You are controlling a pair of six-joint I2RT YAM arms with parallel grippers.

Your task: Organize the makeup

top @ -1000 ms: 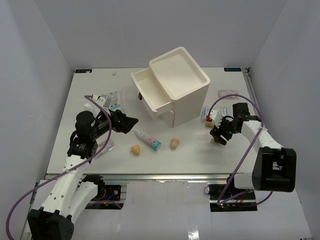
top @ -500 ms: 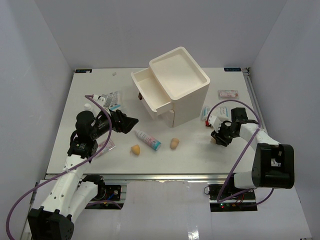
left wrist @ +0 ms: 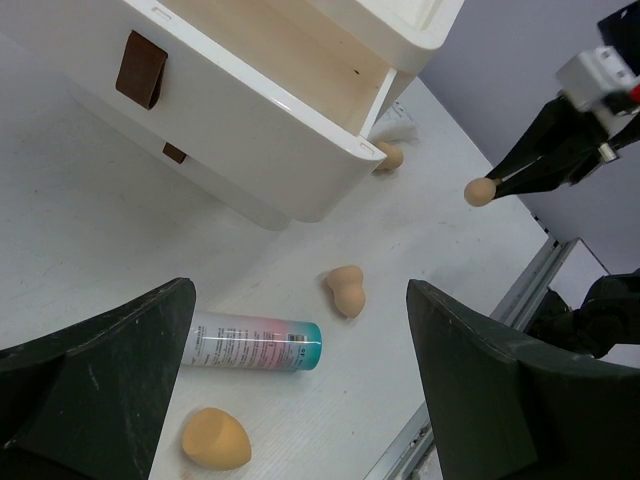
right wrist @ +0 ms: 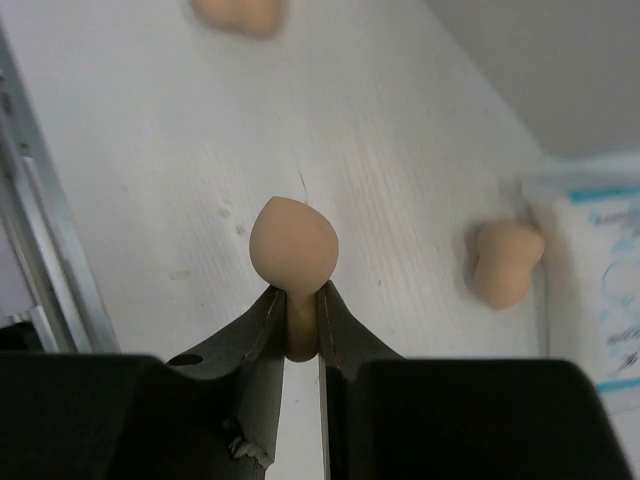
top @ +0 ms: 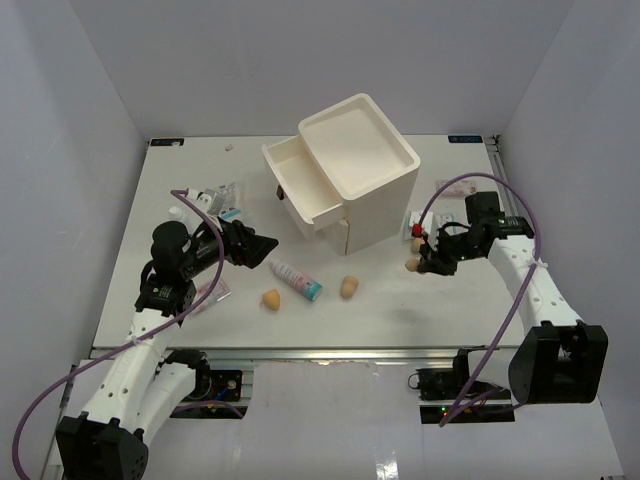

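My right gripper [top: 420, 262] [right wrist: 300, 300] is shut on the narrow end of a tan sponge [top: 411, 264] [right wrist: 293, 245] and holds it above the table, right of the drawer box [top: 345, 170]. A second sponge [top: 417, 244] [right wrist: 505, 262] lies by the box's right foot, next to a blue-print sachet [right wrist: 600, 280]. Two more sponges [top: 271, 299] [top: 349, 287] and the white tube with teal cap [top: 296, 279] [left wrist: 255, 343] lie in front of the box. My left gripper [top: 262, 247] [left wrist: 300, 310] hangs open above the tube, holding nothing.
The box's upper drawer [top: 300, 185] is pulled out to the left. More sachets and a small bottle [top: 218, 197] lie at the left behind my left arm. A pink sachet [top: 212, 292] lies under that arm. The table's metal front rail [left wrist: 520, 300] runs close by.
My right gripper has shut on the sponge, lifted it off the table and carried it left toward the box. The left arm has not moved.
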